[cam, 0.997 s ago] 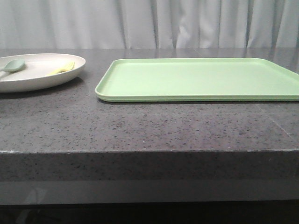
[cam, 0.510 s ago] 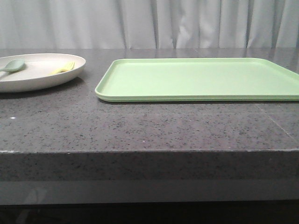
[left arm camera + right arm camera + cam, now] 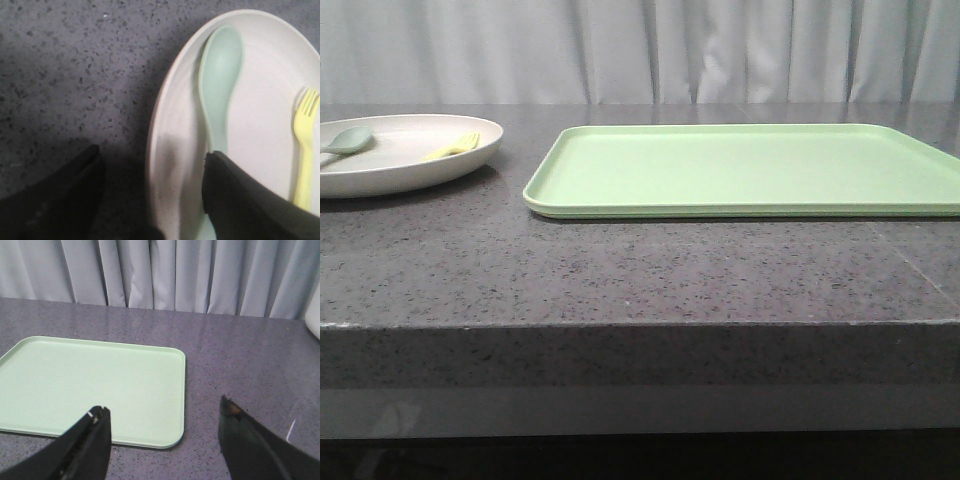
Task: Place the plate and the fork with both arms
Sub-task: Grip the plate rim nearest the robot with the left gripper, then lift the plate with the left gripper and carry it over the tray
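The cream-white plate (image 3: pixel 390 165) sits at the table's far left. The pale-yellow fork (image 3: pixel 455 146) and a grey-green spoon (image 3: pixel 350 139) lie in it. In the left wrist view my left gripper (image 3: pixel 152 162) is open and straddles the rim of the plate (image 3: pixel 265 100). One finger (image 3: pixel 60 200) is over the bare table and the other (image 3: pixel 240 195) is over the spoon's handle, with the spoon (image 3: pixel 220 75) and the fork (image 3: pixel 305 145) beyond. My right gripper (image 3: pixel 165 412) is open and empty above the table. Neither gripper shows in the front view.
The light-green rectangular tray (image 3: pixel 740 170) lies right of the plate, and its near corner shows in the right wrist view (image 3: pixel 90 380). The table (image 3: pixel 620 270) is dark speckled stone. A grey curtain hangs behind. A white rounded object (image 3: pixel 314 315) touches that view's edge.
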Robot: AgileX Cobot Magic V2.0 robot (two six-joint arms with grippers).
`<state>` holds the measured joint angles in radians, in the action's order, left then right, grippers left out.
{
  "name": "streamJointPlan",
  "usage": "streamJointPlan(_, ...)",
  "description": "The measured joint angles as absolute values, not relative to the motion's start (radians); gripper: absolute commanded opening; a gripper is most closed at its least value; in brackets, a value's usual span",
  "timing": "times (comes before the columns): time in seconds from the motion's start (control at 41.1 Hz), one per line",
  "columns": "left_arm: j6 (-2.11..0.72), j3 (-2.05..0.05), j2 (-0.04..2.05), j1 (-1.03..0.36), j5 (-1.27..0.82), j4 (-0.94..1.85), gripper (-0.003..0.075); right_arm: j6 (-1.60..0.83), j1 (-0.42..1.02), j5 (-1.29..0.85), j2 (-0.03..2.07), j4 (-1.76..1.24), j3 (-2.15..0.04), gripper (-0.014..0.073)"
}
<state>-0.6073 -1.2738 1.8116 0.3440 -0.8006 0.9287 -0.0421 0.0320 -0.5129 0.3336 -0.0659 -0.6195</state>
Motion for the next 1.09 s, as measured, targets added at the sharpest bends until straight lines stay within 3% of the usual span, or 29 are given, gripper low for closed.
streamJointPlan(0.267, -0.608, -1.276, 1.829, 0.344, -0.799, 0.951, 0.0149, -0.042, 0.032, -0.513, 0.334, -0.066, -0.619, 0.0488)
streamJointPlan(0.656, -0.61, -1.276, 1.829, 0.344, -0.799, 0.973, -0.002, -0.042, 0.032, -0.513, 0.334, -0.066, -0.619, 0.0488)
streamJointPlan(1.094, -0.615, -1.276, 1.817, 0.321, -0.792, 1.097, -0.002, -0.042, 0.032, -0.513, 0.334, -0.066, -0.619, 0.0488)
